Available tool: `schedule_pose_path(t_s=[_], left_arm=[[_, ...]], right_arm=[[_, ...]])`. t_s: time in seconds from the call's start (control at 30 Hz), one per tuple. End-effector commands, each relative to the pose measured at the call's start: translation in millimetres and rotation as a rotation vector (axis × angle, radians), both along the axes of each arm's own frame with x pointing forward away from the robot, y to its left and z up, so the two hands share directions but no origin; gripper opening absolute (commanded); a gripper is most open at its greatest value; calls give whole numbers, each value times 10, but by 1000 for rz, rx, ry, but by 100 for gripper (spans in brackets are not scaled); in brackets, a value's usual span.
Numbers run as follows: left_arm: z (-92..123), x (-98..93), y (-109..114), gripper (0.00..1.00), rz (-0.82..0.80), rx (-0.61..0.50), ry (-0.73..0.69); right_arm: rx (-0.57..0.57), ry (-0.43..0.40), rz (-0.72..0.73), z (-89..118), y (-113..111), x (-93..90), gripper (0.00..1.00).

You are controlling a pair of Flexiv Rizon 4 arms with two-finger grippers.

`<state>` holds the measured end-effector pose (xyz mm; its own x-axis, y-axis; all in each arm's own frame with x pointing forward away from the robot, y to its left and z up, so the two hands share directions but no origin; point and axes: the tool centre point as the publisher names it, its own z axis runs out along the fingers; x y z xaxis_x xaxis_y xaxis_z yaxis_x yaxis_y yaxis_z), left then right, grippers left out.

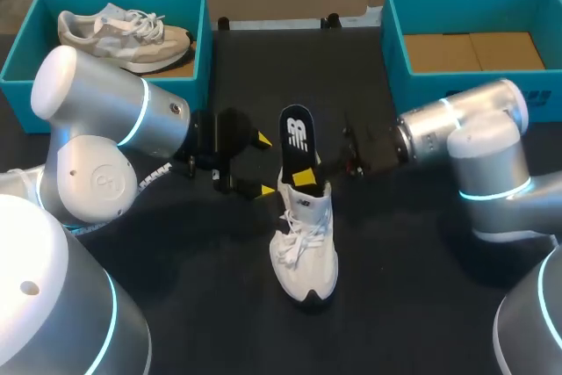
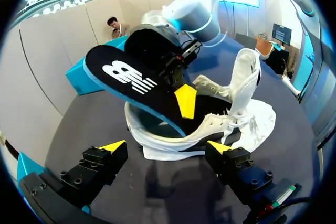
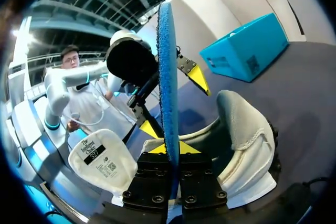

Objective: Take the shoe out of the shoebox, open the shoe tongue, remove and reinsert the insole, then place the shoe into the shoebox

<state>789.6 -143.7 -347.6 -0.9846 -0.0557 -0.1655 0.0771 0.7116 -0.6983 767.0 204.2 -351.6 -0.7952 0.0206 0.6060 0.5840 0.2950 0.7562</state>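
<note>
A white shoe [image 1: 304,250] stands on the black table with its toe toward me and its tongue [image 3: 98,157] folded forward. A black insole [image 1: 296,133] with a white logo and a blue underside sticks up out of the heel opening. My right gripper [image 1: 305,178] is shut on the insole's lower part, seen edge-on between its fingers [image 3: 170,150]. My left gripper [image 1: 264,165] stands open just left of the shoe's heel, touching nothing; the shoe [image 2: 210,124] and insole [image 2: 131,80] lie ahead of its fingers [image 2: 167,146].
A teal shoebox [image 1: 200,76] at the back left holds a second, beige shoe [image 1: 123,34]. Another teal shoebox [image 1: 393,46] at the back right shows only its cardboard floor. Bare black table lies in front of the white shoe.
</note>
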Motion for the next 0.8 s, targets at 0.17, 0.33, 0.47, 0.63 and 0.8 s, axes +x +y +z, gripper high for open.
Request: schedule_pose_path(t_s=[0.17,0.33,0.47,0.63,0.8], left_arm=[[-3,-11,1,100,2,0,-2],[-3,-11,1,100,2,0,-2],[-3,-11,1,100,2,0,-2],[-3,-11,1,100,2,0,-2],[-3,-11,1,100,2,0,-2]], right_arm=[[-18,-41,-34,73,20,-29,10],[-43,-79,-37,176,-21,33,16],[-53,-89,-39,195,-59,79,15],[-60,-94,-36,186,-78,149,15],[-61,-75,-18,135,-86,178,0]])
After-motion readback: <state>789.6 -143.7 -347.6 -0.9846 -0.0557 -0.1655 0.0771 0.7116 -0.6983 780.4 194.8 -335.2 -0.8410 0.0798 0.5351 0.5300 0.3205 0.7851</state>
